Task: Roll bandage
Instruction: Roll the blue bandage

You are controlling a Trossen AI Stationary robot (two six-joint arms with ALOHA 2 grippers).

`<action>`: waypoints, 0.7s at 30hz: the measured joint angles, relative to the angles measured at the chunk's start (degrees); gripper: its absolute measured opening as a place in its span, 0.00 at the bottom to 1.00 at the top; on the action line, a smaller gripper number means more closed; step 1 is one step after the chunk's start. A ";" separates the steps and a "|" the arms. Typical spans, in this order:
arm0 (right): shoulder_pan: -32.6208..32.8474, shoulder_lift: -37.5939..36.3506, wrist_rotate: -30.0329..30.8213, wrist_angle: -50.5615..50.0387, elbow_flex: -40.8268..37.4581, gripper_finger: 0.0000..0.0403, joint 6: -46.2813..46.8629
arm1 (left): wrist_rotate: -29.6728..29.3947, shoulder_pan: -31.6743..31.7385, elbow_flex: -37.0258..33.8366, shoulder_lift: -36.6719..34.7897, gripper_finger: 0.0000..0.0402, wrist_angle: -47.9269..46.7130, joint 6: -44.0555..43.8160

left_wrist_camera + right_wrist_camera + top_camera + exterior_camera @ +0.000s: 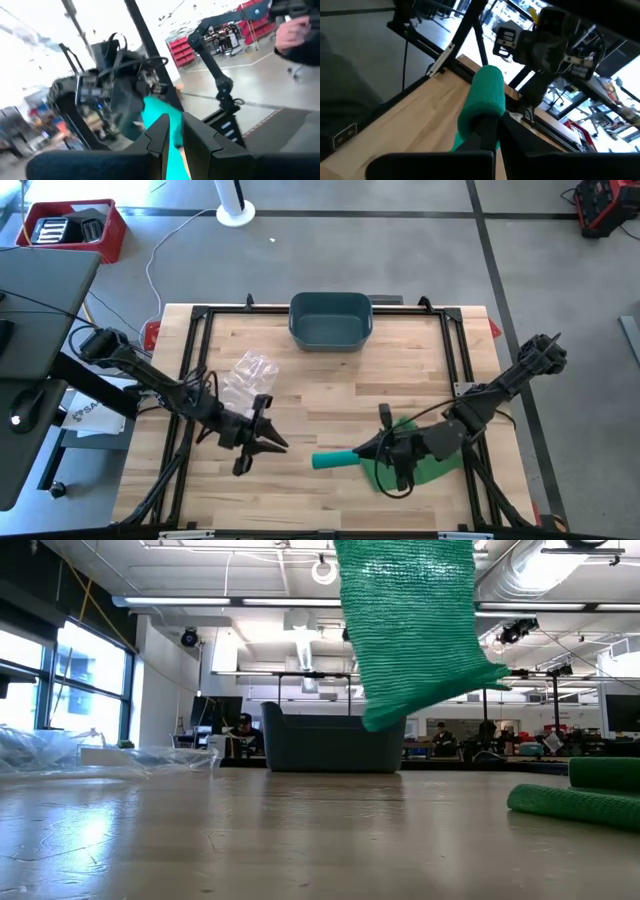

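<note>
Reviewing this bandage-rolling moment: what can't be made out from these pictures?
- Green bandage: low view's top edge cuts off what holds it.
- Clear plastic wrapper: contents, if any, too small to tell.

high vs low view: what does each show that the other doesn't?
Only the high view: both arms, the left pincer short of the roll's end, the right pincer shut on the green bandage roll, and the red crate on the floor.

Only the low view: a bandage strip hanging down from above, and people at desks behind the table.

Both: the grey bin at the far edge, the clear plastic wrapper, and the wooden table.
</note>
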 joint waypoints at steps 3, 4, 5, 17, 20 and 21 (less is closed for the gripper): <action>-1.97 0.01 -0.96 0.07 -0.03 0.00 0.67 | -2.98 -1.46 0.00 0.80 0.17 0.37 3.70; -2.76 -0.01 -1.68 1.04 -0.55 0.00 1.34 | -4.01 -1.85 0.00 1.13 0.19 0.19 4.23; -3.72 -0.04 -3.15 2.53 -1.56 0.00 1.79 | -5.15 -2.19 0.00 1.56 0.21 0.14 4.44; -8.38 -5.24 -9.82 40.08 -23.03 0.00 3.68 | -20.96 -5.58 0.21 3.76 0.39 5.83 14.14; -8.36 -5.24 -9.90 40.77 -23.85 0.00 4.11 | -26.22 -5.47 3.02 5.32 0.39 6.23 14.40; -8.36 -5.21 -10.04 40.23 -23.86 0.00 4.58 | -27.67 -5.45 4.37 6.04 0.39 5.65 14.42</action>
